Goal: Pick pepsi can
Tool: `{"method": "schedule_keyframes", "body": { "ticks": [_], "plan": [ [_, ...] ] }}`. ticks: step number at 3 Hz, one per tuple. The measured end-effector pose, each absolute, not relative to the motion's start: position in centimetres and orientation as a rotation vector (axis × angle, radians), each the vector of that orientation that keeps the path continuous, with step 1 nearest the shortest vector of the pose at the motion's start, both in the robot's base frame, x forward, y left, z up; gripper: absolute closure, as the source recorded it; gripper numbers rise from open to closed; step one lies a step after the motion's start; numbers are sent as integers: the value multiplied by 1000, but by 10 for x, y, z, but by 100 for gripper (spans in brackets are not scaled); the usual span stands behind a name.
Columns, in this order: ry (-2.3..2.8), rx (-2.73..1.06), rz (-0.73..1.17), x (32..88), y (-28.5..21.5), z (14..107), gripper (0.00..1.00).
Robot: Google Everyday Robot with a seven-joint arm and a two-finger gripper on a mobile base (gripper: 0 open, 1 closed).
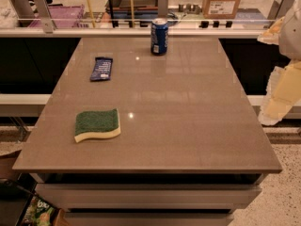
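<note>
The pepsi can [159, 36] stands upright near the far edge of the grey table [188, 126], a little right of the middle. It is blue with a silver top and white markings. My gripper [277, 98] is a white and cream shape at the right edge of the view, beyond the table's right side. It is far from the can, to the can's right and nearer the camera, and it holds nothing that I can see.
A flat dark-blue snack packet [101, 68] lies on the table at the far left. A green and yellow sponge [97, 125] lies at the near left. A glass rail [141, 22] runs behind the table, with boxes [222, 1] beyond it.
</note>
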State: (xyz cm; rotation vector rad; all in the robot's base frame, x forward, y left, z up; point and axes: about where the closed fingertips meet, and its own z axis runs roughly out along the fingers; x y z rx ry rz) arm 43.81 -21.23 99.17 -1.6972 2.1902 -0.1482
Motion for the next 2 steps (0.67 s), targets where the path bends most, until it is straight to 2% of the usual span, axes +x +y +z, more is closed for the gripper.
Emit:
{"method": "schedule_keyframes", "body": {
  "ticks": [2],
  "plan": [
    [2162, -1619, -161, 449, -214, 998, 0]
  ]
}}
